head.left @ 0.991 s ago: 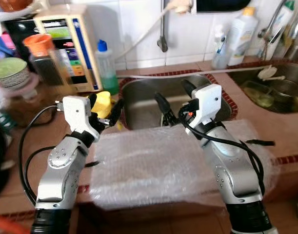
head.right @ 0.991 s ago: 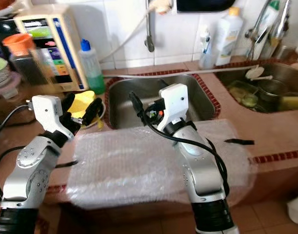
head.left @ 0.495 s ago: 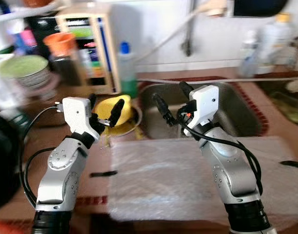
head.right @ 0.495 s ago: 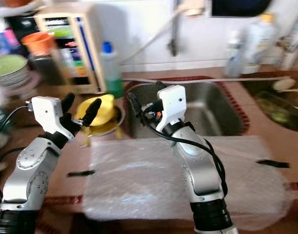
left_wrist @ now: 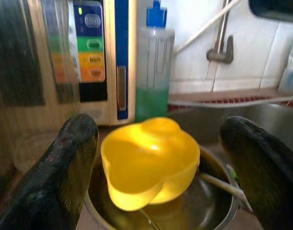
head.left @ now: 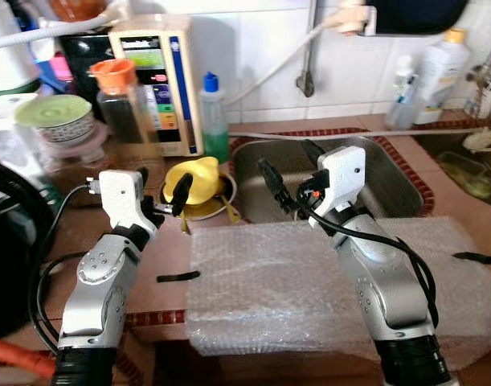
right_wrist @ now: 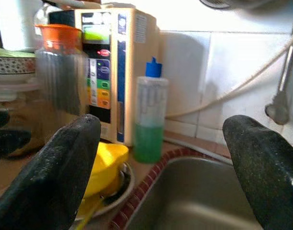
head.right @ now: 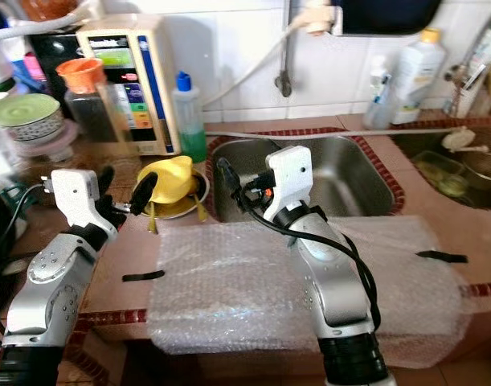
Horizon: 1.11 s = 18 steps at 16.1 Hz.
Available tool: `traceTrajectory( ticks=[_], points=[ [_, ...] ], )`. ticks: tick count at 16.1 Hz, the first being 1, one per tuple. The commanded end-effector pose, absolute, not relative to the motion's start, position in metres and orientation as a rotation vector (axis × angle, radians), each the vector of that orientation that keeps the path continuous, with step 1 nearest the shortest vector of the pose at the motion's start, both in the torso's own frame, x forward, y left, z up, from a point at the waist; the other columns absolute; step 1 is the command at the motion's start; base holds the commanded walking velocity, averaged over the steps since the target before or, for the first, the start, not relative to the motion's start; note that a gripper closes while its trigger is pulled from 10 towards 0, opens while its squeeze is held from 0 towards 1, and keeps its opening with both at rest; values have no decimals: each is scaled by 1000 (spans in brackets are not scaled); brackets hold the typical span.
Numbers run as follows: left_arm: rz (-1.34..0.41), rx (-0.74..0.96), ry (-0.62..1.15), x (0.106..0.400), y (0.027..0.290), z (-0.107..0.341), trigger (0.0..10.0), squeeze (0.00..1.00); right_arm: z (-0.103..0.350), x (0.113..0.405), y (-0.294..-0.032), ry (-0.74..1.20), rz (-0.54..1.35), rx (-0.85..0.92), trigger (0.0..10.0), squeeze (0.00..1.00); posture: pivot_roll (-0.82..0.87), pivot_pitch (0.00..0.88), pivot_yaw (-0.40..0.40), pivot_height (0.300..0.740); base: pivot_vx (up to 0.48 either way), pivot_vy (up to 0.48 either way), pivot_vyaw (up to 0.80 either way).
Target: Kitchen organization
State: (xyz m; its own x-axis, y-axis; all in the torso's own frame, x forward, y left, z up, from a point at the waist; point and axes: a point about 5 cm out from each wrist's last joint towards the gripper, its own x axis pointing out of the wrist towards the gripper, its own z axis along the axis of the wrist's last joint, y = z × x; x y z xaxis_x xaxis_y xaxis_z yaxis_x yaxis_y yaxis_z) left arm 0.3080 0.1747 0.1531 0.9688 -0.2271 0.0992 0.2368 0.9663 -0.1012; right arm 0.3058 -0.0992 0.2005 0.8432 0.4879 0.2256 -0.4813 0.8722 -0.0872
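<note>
Setting: tiled kitchen surface (head.left: 68,241) of brown tile against a white-tiled wall, with a steel sink (head.left: 390,181) set into it.
Front edge: bubble wrap (head.left: 293,281) lies over the surface just before the sink.
Task's thing: yellow cup (left_wrist: 148,160) lies tipped over in a steel bowl (left_wrist: 218,211), just beside the sink, in front of a green soap bottle (left_wrist: 153,72).
Clutter: a water dispenser (head.left: 153,80) and an orange-lidded jar (head.left: 116,100) stand behind the bowl.
Left end effector (head.left: 161,197): fingers spread apart, empty, aimed at the cup and near it.
Right end effector (head.left: 292,169): fingers apart, empty, held over the sink's near edge.
Likely step: reaching for the cup.
Doing it well: I would close on the cup's rim wall, avoiding the utensils in the bowl, and lift straight up so the bowl stays put.
</note>
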Motion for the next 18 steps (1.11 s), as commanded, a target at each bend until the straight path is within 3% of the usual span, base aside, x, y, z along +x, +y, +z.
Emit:
traceTrajectory(
  ticks=[1, 15, 18],
  points=[
    [-211, -99, -94, 310, 180, 155, 10000, 0, 204, 305, -98, -260, 514, -24, 10000, 0, -212, 22, 74, 740, 0, 0, 0],
    [-232, -127, -21, 334, 163, 148, 10000, 0, 202, 302, -91, -237, 567, -37, 10000, 0, -222, 23, 77, 740, 0, 0, 0],
    [-248, -136, -14, 346, 156, 152, 10000, 0, 189, 295, -85, -102, 647, -105, 10000, 0, -239, 26, 78, 740, 0, 0, 0]
  ],
)
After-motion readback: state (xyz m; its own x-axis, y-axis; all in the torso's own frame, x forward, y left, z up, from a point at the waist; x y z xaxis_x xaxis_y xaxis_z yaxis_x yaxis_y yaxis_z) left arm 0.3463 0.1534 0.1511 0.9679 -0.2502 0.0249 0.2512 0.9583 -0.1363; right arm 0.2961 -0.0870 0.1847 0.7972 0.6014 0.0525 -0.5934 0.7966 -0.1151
